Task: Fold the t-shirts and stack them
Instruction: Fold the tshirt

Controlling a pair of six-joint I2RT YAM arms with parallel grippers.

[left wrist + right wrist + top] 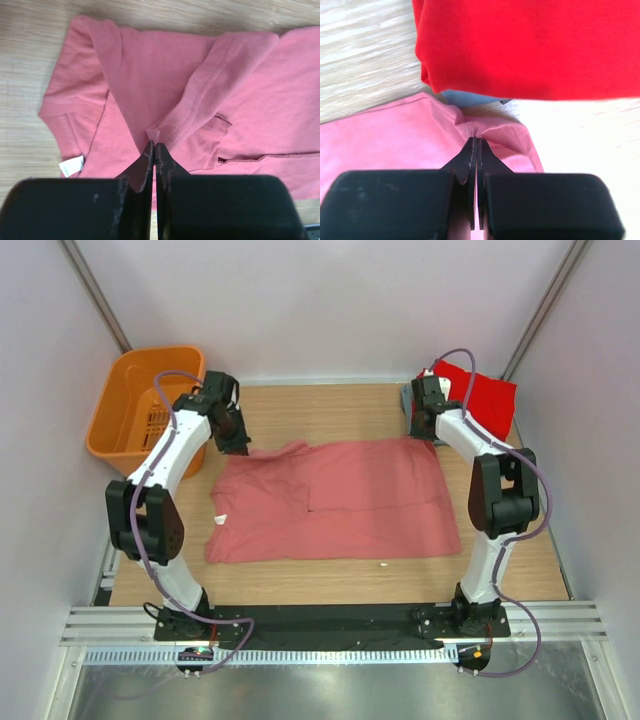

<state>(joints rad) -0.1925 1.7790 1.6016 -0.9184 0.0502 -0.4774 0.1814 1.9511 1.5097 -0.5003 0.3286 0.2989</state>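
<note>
There are three t-shirts to count. One salmon-pink t-shirt (340,505) lies spread in the middle of the table (340,400), its neck toward the left side. A small white label (71,166) shows at the neck, and in the left wrist view a sleeve lies folded over the body. One red t-shirt (482,395) lies folded at the far right corner. Under it one grey-blue t-shirt (465,97) shows only as a thin edge. There is one orange basket (125,410), standing at the far left corner.

There are two arms. The left gripper (154,146) is clenched on the far left part of the salmon-pink t-shirt, with a stitched hem pinched between its tips. The right gripper (476,141) is clenched on the far right corner of the same t-shirt, just beside the red one, and the cloth makes a small pucker at its tips.

The table is of light wood with a fine grain. White walls (320,300) stand on three sides. Metal rails (560,618) run along the near edge, and a black plate (330,620) lies between the two arm bases.
</note>
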